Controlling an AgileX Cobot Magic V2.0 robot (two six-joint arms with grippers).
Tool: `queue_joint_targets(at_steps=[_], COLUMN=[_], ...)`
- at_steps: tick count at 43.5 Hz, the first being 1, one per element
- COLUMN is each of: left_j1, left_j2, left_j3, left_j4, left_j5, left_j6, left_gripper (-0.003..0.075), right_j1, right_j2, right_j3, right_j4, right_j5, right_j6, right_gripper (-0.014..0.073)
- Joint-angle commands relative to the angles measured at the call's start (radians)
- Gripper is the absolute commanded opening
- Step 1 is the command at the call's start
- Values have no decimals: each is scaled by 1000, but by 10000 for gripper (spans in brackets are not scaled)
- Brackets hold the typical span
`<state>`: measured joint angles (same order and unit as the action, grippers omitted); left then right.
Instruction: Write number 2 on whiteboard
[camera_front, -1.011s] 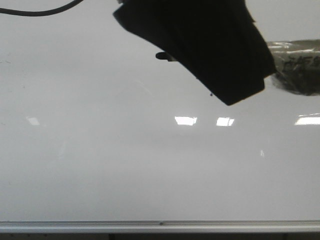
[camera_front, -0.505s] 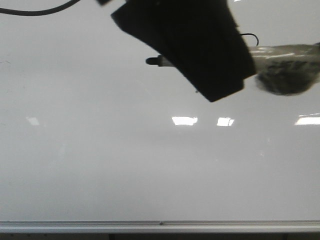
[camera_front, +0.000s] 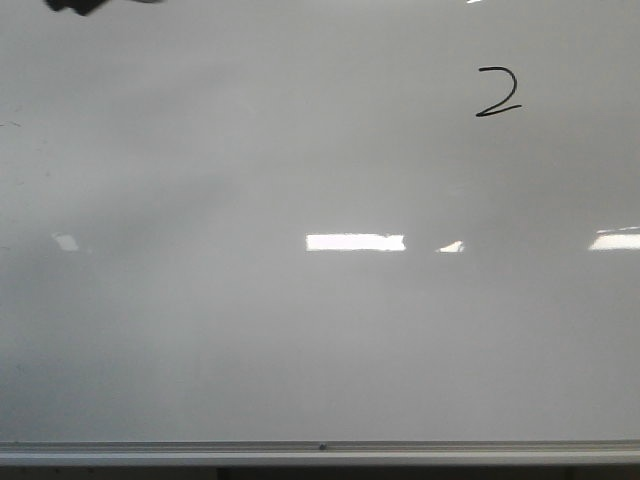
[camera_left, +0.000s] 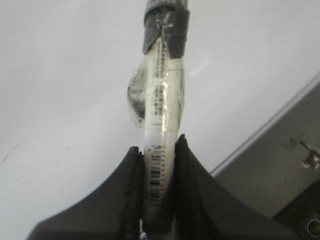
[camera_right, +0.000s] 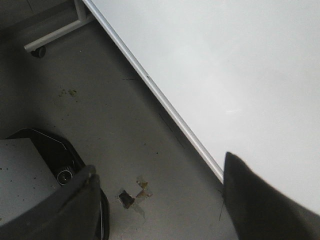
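A small black hand-drawn number 2 (camera_front: 498, 92) stands on the whiteboard (camera_front: 300, 340) at the upper right of the front view. Only a dark scrap of an arm (camera_front: 85, 5) shows at the top left edge there. In the left wrist view my left gripper (camera_left: 159, 150) is shut on a white marker (camera_left: 162, 110) with a barcode label and black tape at its far end; it is held over the whiteboard (camera_left: 60, 90). In the right wrist view my right gripper (camera_right: 157, 172) is open and empty, over the floor beside the whiteboard's edge rail (camera_right: 165, 105).
The board's silver rail (camera_front: 320, 452) runs along the front edge. Bright light reflections (camera_front: 355, 242) lie across the board's middle. A grey floor (camera_right: 100, 120), a caster frame (camera_right: 55, 32) and a dark robot base (camera_right: 55, 160) show in the right wrist view.
The dark left arm with the marker has moved up and to the left out of the front view. The finished number 2, hidden before, now shows.
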<state>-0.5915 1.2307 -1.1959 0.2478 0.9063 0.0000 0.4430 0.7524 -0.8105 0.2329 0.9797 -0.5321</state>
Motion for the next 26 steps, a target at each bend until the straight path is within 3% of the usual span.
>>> queue_joint_targets(at_steps=[1, 7, 14, 22, 26], left_j1=[116, 294, 434, 482, 482], left_j2=[-94, -189, -217, -149, -97], left_j3=[42, 203, 394, 549, 568], left_j4=[12, -1, -101, -161, -166], left_j5=[-114, -327, -628, -959, -1058], left_j6=[-48, -109, -122, -122, -122], left_gripper=[-20, -20, -20, -20, -20], right_j1=[-8, -8, -8, -8, -8], right_j2=[-7, -7, -7, -7, -7], right_j3=[-25, -25, -25, -25, -25], right_j4=[9, 10, 12, 12, 12], right_j5=[-42, -42, -43, -43, -43], right_j6=[3, 3, 3, 3, 3], right_gripper=[539, 539, 539, 539, 539])
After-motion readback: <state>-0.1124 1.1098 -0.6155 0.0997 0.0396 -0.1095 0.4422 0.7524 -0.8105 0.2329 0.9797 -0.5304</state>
